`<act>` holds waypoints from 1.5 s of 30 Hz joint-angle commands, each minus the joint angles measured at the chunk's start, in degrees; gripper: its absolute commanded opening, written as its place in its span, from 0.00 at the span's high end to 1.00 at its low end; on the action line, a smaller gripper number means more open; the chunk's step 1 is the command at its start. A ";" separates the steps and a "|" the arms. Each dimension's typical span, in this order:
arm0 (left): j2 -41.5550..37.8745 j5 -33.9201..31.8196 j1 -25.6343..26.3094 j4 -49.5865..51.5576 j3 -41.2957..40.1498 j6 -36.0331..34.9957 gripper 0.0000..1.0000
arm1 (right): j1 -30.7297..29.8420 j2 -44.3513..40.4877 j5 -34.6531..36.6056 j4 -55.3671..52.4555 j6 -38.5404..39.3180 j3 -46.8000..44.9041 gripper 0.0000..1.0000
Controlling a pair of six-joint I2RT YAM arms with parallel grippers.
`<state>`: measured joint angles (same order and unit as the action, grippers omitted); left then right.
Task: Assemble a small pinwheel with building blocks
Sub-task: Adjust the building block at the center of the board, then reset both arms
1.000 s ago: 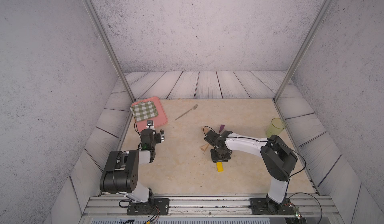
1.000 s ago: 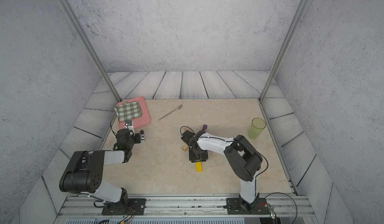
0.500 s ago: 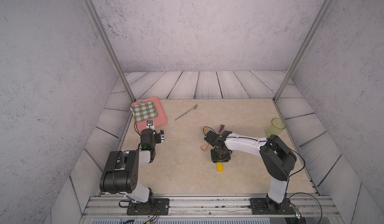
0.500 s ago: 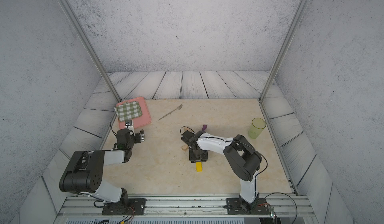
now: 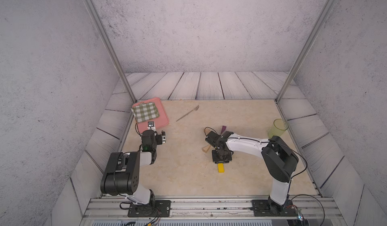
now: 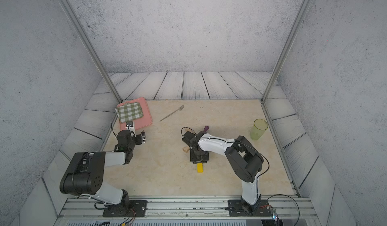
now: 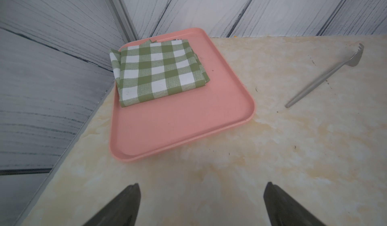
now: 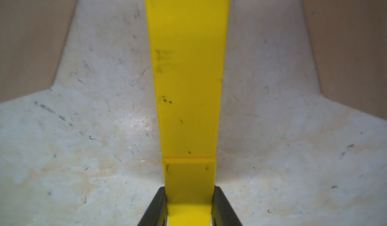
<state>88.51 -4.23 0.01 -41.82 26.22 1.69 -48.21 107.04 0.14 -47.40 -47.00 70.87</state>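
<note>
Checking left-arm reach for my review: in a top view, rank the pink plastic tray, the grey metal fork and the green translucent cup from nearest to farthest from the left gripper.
1. pink plastic tray: right by the open left gripper, back left corner.
2. grey metal fork: farther back, toward the middle.
3. green translucent cup: across the table, right edge.

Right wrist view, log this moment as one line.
right gripper: shut on yellow bar | left gripper: open, empty | bar: flat on table
</note>
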 commanded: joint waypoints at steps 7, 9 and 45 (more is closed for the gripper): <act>-0.97 0.34 -0.20 0.08 0.94 -0.20 0.02 | -0.05 1.98 0.56 -1.23 -0.89 0.89 0.59; -1.02 0.36 -0.23 0.07 0.95 -0.20 0.02 | -0.05 1.77 0.74 -1.23 -1.00 0.98 0.56; -0.97 0.36 -0.20 0.06 0.83 -0.20 0.02 | 45.47 -21.32 12.24 84.57 42.85 -43.69 0.01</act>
<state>88.51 -4.23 0.01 -41.82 26.22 1.69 -4.43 82.06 14.72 21.52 -5.30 26.52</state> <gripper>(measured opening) 0.982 0.989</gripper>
